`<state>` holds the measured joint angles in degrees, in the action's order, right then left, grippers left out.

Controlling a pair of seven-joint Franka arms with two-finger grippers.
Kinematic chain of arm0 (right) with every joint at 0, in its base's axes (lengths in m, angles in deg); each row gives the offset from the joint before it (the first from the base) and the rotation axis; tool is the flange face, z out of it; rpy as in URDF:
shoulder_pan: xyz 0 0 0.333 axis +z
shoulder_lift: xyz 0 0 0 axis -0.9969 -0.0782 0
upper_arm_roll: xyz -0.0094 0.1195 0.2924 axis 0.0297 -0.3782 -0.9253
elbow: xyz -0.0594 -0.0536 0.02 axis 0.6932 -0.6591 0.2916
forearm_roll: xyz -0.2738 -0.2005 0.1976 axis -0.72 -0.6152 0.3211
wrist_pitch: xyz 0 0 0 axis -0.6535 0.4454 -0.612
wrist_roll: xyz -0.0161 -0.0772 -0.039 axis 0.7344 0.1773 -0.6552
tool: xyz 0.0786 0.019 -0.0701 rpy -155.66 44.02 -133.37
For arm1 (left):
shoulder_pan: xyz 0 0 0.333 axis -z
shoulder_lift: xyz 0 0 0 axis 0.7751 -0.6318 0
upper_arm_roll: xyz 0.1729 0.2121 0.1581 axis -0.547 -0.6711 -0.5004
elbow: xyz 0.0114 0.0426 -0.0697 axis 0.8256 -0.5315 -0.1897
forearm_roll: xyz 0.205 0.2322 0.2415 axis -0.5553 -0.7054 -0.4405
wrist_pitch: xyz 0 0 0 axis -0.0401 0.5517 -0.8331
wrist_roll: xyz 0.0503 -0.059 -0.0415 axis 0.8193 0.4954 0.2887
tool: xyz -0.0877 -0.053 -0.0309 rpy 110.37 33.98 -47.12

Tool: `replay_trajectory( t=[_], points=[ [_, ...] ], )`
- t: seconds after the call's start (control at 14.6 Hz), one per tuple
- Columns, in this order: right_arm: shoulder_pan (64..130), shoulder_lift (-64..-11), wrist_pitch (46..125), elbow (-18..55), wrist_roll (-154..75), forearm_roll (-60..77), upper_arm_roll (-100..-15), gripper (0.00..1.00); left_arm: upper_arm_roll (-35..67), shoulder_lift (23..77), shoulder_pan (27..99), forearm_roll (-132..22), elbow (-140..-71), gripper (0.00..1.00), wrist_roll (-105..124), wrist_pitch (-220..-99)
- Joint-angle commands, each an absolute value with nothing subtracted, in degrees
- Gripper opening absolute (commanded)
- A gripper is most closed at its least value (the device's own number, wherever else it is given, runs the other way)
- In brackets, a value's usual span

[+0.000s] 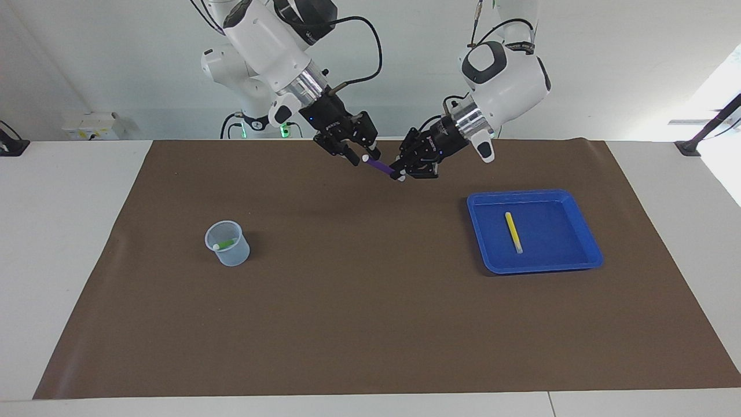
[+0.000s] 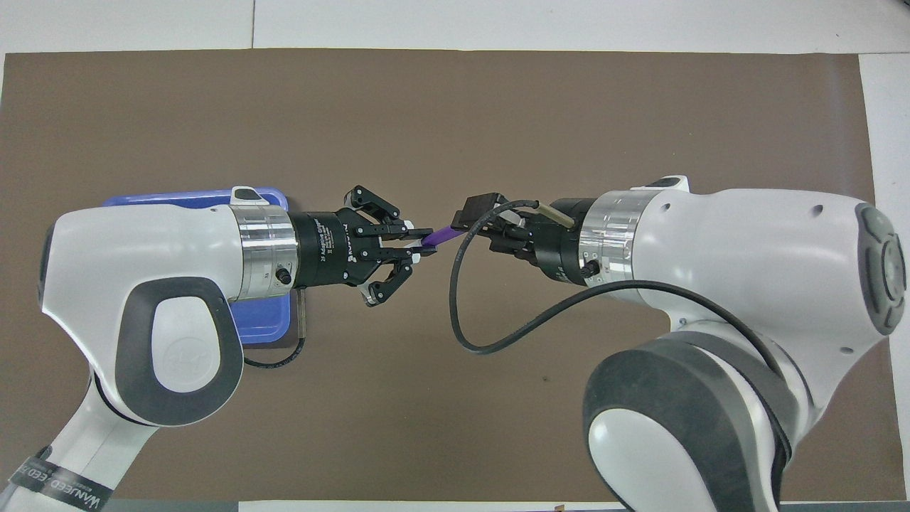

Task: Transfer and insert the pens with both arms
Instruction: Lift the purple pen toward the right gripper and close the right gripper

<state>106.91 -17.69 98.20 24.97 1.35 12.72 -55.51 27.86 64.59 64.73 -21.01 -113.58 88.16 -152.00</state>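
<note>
Top centre of the facing view, above the mat: my left gripper pinches one end of the purple pen; my right gripper meets its other end, grip I cannot tell. Handover underway, I judge. Lower right, the yellow pen waits in the blue tray. Lower left, the green pen already sits in the clear cup.
</note>
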Motion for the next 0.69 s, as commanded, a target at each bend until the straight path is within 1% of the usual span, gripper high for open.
replay_trajectory(
  t=[0.0, 0.21, 0.34, 0.62],
  points=[
    [106.78, -16.32, 99.24, 26.64, -0.25, 13.98, -55.61, 0.55, 27.51, 66.83, 65.85, -19.76, -115.98, 0.0, 88.83, -153.77],
    [106.87, -16.66, 101.16, 26.63, -0.07, 13.89, -55.61, 0.55, 27.51, 66.83, 66.55, -19.67, -116.16, 0.0, 88.92, -154.3],
    [108.44, -17.45, 102.92, 26.55, -0.07, 13.98, -55.7, 0.55, 27.51, 66.92, 66.55, -19.76, -116.25, 0.0, 88.92, -154.65],
    [108.45, -17.46, 103.11, 26.55, -0.25, 13.98, -55.7, 0.54, 27.51, 66.92, 66.55, -19.67, -116.25, 0.0, 88.92, -154.91]
  ],
)
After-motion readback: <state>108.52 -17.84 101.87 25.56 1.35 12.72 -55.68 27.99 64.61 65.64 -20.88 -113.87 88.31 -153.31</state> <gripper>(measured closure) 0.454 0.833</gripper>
